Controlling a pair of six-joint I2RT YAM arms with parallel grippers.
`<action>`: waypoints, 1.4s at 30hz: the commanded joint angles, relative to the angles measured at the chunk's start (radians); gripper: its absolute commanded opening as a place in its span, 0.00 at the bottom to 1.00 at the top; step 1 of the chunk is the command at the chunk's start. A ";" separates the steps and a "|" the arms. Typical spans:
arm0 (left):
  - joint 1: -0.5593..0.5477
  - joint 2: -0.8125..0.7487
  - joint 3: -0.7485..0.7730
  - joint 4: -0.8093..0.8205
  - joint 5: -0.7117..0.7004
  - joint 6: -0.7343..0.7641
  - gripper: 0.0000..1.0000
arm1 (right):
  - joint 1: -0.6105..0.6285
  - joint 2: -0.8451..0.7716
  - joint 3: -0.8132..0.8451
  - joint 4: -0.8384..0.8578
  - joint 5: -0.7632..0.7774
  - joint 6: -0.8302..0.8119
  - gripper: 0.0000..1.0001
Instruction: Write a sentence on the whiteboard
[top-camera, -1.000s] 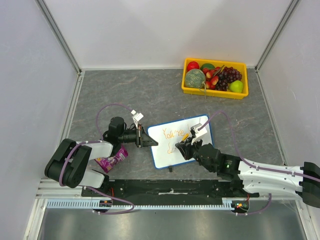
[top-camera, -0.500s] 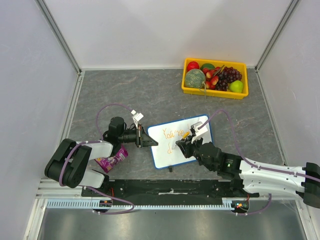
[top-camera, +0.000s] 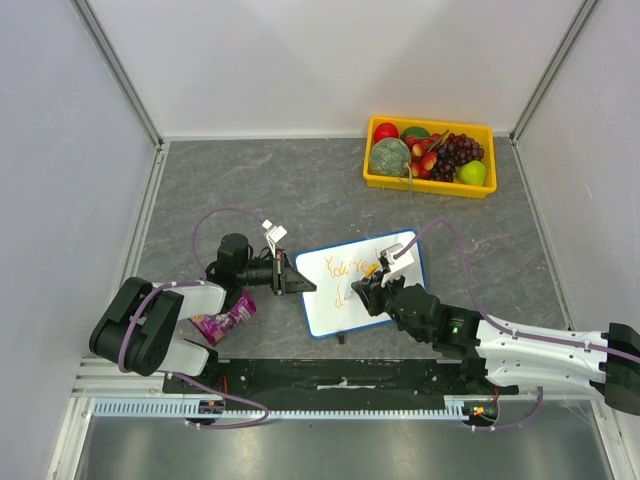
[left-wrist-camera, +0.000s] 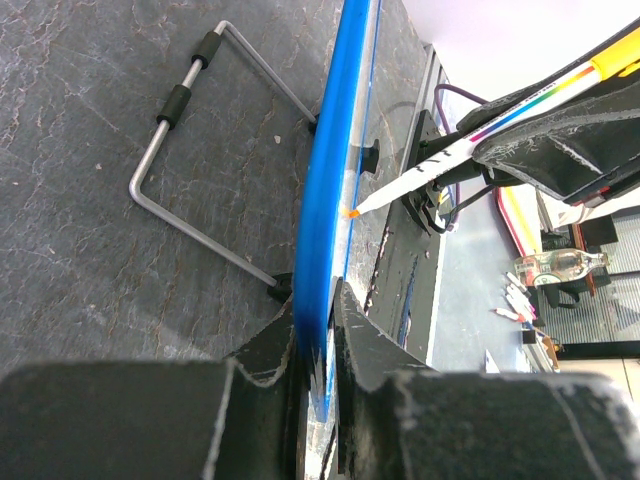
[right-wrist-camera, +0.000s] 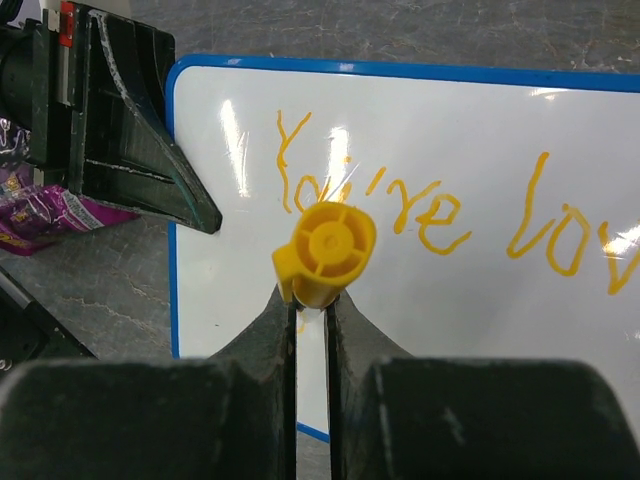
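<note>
From above, the whiteboard (top-camera: 325, 305) sits on the bench (top-camera: 300, 190) between both arms. The left jaws pinch its left edge.

Left wrist: the marker (left-wrist-camera: 470, 140) tip touches the board's face.

Right wrist: the right jaws squeeze the marker, which points straight ahead, just under the sentence (right-wrist-camera: 420, 205).

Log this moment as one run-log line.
left gripper: shut on whiteboard edge | right gripper: shut on marker | marker tip: at board face | sentence: orange, "You're lov" readable

I get bright, even light; glare streaks cross the upper left of the whiteboard (right-wrist-camera: 480, 320), and the foreground below it blurs.
</note>
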 joint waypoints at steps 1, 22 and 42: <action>-0.003 0.024 -0.001 -0.048 -0.055 0.092 0.02 | -0.004 -0.010 -0.002 -0.010 0.071 0.005 0.00; -0.005 0.026 -0.001 -0.048 -0.055 0.092 0.02 | -0.007 0.039 0.049 0.020 0.029 -0.015 0.00; -0.005 0.026 -0.001 -0.047 -0.053 0.090 0.02 | -0.007 -0.045 -0.056 -0.076 0.054 0.072 0.00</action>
